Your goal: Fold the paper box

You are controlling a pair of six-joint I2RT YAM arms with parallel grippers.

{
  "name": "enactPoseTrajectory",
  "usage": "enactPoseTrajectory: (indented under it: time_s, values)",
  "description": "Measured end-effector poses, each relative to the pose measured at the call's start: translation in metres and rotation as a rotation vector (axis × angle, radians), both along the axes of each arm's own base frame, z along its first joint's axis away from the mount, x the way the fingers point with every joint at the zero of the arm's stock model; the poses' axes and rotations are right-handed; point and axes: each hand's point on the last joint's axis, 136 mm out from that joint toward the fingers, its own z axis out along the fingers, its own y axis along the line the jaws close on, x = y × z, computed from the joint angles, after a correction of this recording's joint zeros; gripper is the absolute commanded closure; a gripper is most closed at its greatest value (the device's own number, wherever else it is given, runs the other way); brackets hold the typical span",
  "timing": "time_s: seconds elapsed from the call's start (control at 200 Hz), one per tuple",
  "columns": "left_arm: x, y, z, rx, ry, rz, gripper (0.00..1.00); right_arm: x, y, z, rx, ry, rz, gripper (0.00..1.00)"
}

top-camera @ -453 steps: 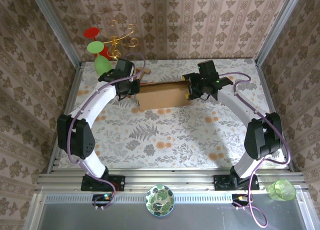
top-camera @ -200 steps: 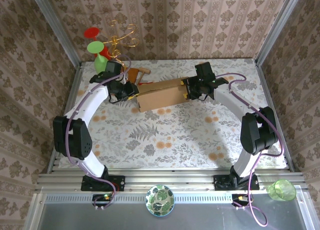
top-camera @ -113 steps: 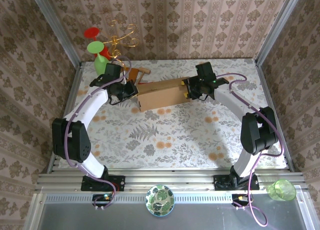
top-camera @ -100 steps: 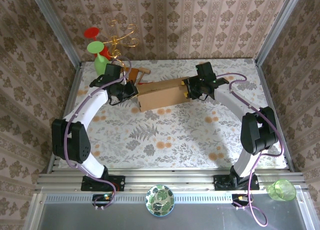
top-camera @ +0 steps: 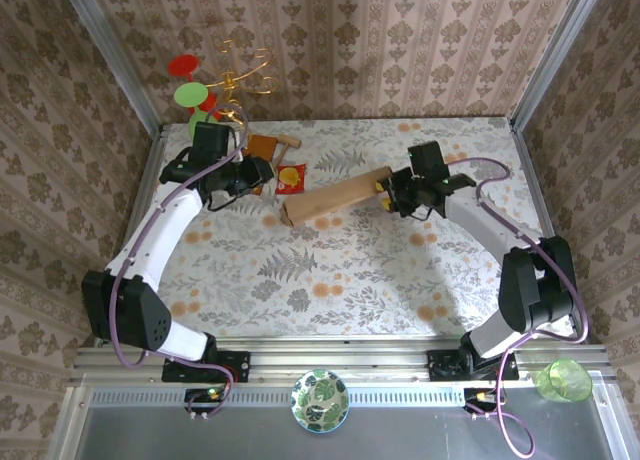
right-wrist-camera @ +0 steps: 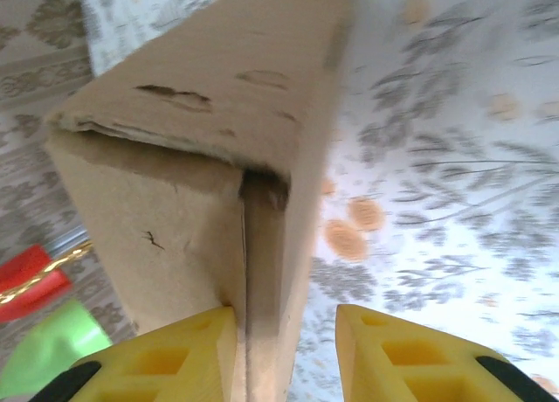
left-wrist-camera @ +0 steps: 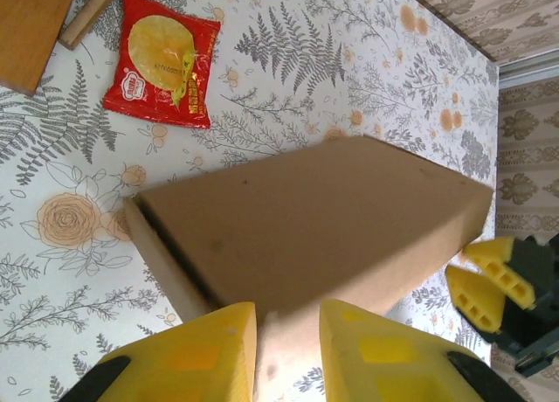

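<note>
Cardboard first — the paper box [top-camera: 335,195] lies slantwise on the table [top-camera: 300,280]. My right gripper [right-wrist-camera: 286,315] straddles its end wall, jaws parted, not pinching; my left gripper [left-wrist-camera: 286,313] hangs near the other end — jaws slightly apart, empty.

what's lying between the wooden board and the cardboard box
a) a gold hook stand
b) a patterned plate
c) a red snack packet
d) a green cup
c: the red snack packet lies flat between the wooden board and the paper box.
</note>
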Motion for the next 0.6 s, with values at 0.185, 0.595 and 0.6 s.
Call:
enactPoseTrajectory:
  time_s: [0.185,0.595,0.6]
  values:
    - [-0.006,-0.015,-0.016,-0.002,0.036,-0.032,0.77,-0.056,-0.034,-0.047,-0.07,0.135,0.005,0.6]
    - [-0.048,-0.05,-0.097,0.049,0.224,-0.151,0.75,-0.087,-0.025,-0.038,-0.079,0.044,0.152,0.48]
    - [-0.048,-0.05,-0.098,0.05,0.227,-0.152,0.75,-0.087,-0.022,-0.038,-0.074,0.04,0.16,0.48]
